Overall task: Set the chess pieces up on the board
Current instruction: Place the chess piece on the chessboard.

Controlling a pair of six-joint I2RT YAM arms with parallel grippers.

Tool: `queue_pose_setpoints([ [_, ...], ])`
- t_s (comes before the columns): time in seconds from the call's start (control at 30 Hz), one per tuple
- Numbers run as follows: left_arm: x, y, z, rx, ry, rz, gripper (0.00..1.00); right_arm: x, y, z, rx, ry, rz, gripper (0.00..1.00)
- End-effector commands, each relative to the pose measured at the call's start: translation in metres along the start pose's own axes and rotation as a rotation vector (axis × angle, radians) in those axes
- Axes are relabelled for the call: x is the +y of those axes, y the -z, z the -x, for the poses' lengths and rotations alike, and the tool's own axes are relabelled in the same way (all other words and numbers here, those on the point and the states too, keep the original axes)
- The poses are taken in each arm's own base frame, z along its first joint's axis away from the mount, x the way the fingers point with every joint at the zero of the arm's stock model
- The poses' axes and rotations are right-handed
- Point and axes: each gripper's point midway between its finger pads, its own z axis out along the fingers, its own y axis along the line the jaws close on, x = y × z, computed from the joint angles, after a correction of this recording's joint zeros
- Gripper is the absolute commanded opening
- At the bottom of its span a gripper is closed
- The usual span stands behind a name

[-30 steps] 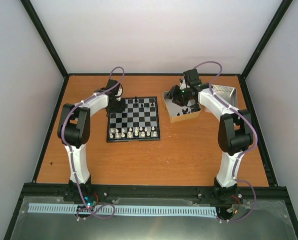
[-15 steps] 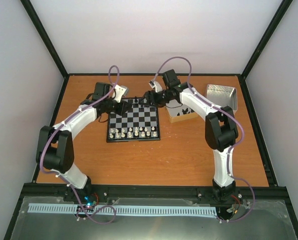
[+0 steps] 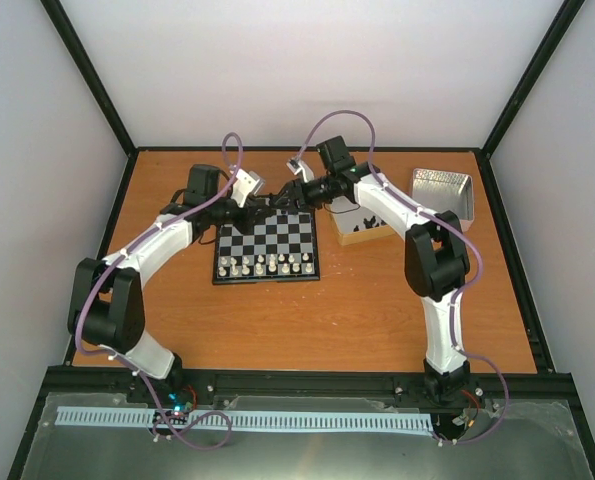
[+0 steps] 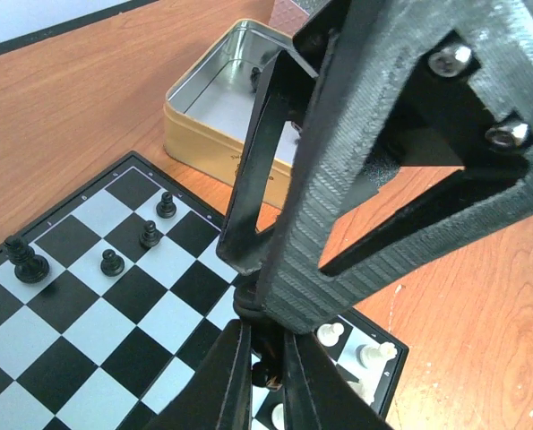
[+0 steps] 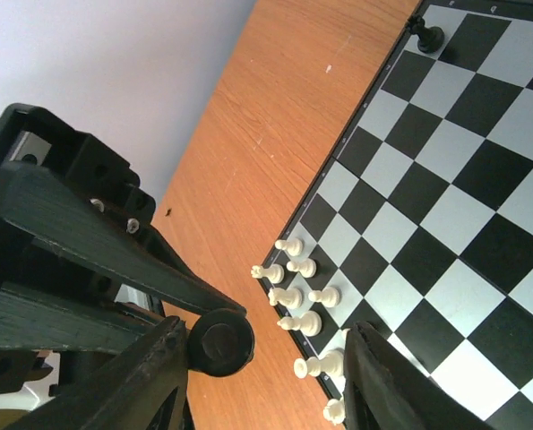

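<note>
Because the chess pieces (image 4: 150, 235) look tiny, light and tippy, I'd pinch one by its waist; a few stand along the far edge of the board (image 3: 277, 240). Jaws of the left gripper (image 4: 264, 349) are pressed together, those of the right gripper (image 5: 266, 358) spread.

The right gripper (image 4: 259, 282) blocks much of the board (image 4: 87, 305) and the tin (image 4: 199, 134) beyond the board; whether the left gripper (image 4: 264, 336) holds anything cannot be seen
</note>
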Motion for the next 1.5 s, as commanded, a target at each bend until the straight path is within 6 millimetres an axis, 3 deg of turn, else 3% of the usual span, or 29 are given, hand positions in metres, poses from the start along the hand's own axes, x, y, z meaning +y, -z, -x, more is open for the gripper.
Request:
queue_pose_setpoints([
  [0.0,-0.011,0.006,0.018,-0.054,-0.121,-0.016,0.05,0.007,-0.008,0.001,0.02,0.018,0.024,0.43],
  [0.33,-0.017,0.007,0.022,-0.06,-0.163,-0.027,0.05,0.019,-0.011,-0.002,0.045,0.019,0.115,0.24],
  [0.53,-0.013,0.015,0.034,-0.095,-0.176,0.028,0.05,0.028,-0.007,-0.004,0.055,0.021,0.143,0.14],
  [0.6,-0.011,0.017,0.038,-0.102,-0.168,0.046,0.15,0.029,-0.006,-0.003,0.048,0.017,0.131,0.13],
  [0.7,-0.009,0.022,0.043,-0.114,-0.118,0.077,0.46,0.028,-0.001,0.007,0.015,-0.027,0.113,0.14],
  [0.83,-0.016,0.038,0.06,-0.217,-0.024,0.076,0.62,0.034,0.02,0.037,-0.094,-0.124,0.152,0.14],
  [0.93,-0.02,0.055,0.079,-0.336,0.107,0.055,0.62,0.055,0.037,0.06,-0.193,-0.169,0.234,0.15],
  [1.1,-0.041,0.081,0.119,-0.54,0.231,-0.067,0.62,0.079,0.052,0.075,-0.268,-0.29,0.36,0.16],
  [1.27,-0.037,0.088,0.134,-0.587,0.306,-0.066,0.63,0.11,0.077,0.087,-0.356,-0.342,0.545,0.17],
  [1.47,-0.018,0.095,0.136,-0.637,0.432,0.014,0.66,0.119,0.085,0.088,-0.37,-0.369,0.626,0.16],
])
